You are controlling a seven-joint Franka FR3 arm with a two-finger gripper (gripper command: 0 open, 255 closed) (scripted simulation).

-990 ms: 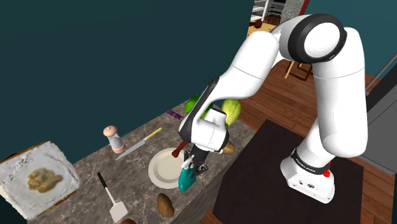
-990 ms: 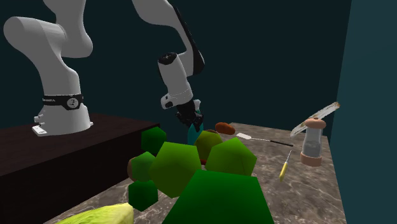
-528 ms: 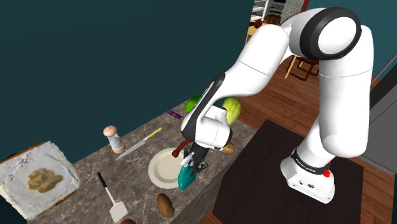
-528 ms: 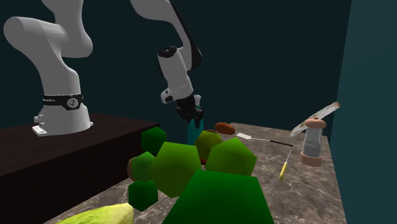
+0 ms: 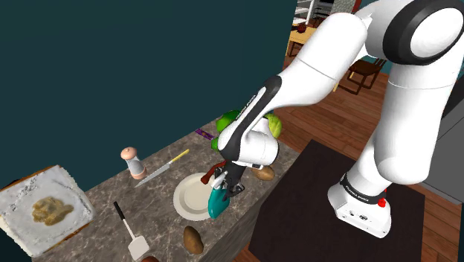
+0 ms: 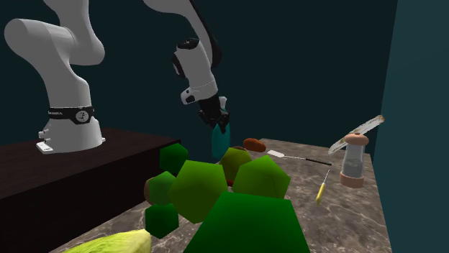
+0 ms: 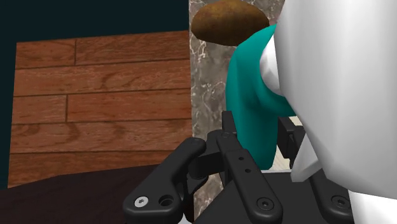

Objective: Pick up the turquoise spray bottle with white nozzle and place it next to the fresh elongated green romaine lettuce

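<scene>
My black gripper [image 5: 222, 181] is shut on the turquoise spray bottle [image 5: 217, 202], which hangs below it by the counter's near edge, beside the white plate [image 5: 189, 199]. From the second exterior view the gripper [image 6: 216, 115] clasps the bottle [image 6: 219, 141] at its top. In the wrist view the fingers [image 7: 236, 153] clamp the bottle's turquoise neck [image 7: 253, 102], with the white nozzle [image 7: 337, 95] bulging beside it. The yellow-green romaine lettuce [image 5: 273, 125] lies at the counter's far end, half hidden by the arm, and its tip [image 6: 115, 243] shows close to the second exterior camera.
A dark green leafy clump [image 6: 216, 194] sits near the lettuce. Brown potatoes [image 5: 193, 239] [image 5: 262, 173] lie by the counter edge. A knife [image 5: 160, 170], a shaker [image 5: 132, 162], a spatula [image 5: 130, 232] and a toast slice [image 5: 41, 208] lie further along. Beyond the edge is wood floor.
The gripper has risen a little with the spray bottle in it and tilted, while the arm's upper links swung up and toward the shoulder view's right.
</scene>
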